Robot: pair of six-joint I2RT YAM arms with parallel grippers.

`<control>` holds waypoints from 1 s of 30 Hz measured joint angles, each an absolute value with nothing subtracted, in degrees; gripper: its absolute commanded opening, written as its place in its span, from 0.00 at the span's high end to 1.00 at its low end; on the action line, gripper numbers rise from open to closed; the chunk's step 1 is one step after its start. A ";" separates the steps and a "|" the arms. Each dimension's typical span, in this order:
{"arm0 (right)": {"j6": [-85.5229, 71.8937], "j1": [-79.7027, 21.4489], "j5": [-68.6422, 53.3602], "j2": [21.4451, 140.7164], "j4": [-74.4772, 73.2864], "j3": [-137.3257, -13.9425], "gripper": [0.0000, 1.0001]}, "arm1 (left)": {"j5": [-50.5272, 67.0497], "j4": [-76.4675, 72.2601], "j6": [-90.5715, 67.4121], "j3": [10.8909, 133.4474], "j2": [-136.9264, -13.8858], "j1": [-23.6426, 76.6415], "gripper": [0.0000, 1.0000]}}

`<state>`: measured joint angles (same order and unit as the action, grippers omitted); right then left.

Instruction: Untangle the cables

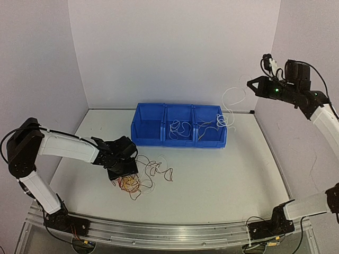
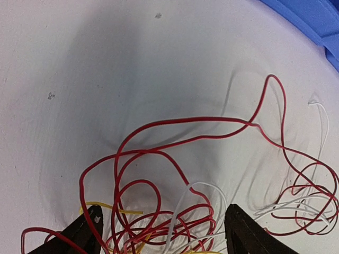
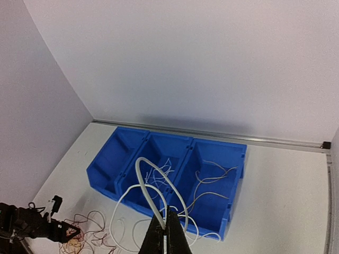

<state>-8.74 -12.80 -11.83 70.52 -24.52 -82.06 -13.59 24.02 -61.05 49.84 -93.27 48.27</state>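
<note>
The cables (image 1: 145, 175) lie as a loose red, yellow and white tangle on the table at the front left. My left gripper (image 1: 123, 173) is open right over the tangle's left part. In the left wrist view its gripper (image 2: 164, 235) has its jaws spread to either side of red loops (image 2: 139, 185), a yellow wire and a white wire. My right gripper (image 1: 254, 83) is raised high at the right and shut on a white cable (image 1: 231, 103), which hangs down toward the bin. In the right wrist view that gripper (image 3: 166, 233) pinches the looping white cable (image 3: 142, 177).
A blue three-compartment bin (image 1: 180, 142) stands at the back centre, also in the right wrist view (image 3: 100, 180). Its middle compartment holds white wires (image 1: 180, 128), its right one pale yellowish wires (image 1: 210, 126), and its left one looks empty. White walls enclose the table.
</note>
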 measured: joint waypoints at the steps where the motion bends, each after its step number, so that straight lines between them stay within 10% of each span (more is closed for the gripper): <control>1: -9.40 -13.43 -13.23 71.44 -24.53 -82.77 1.00 | -13.60 23.99 -61.04 50.00 -93.27 48.27 0.05; 30: -11.73 -28.68 -13.03 110.84 -22.34 -119.73 1.00 | -19.75 35.19 -66.73 41.85 -63.04 48.27 0.00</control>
<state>-11.73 -28.68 -13.03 110.84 -22.34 -119.73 -19.75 35.19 -66.73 41.85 -63.04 48.27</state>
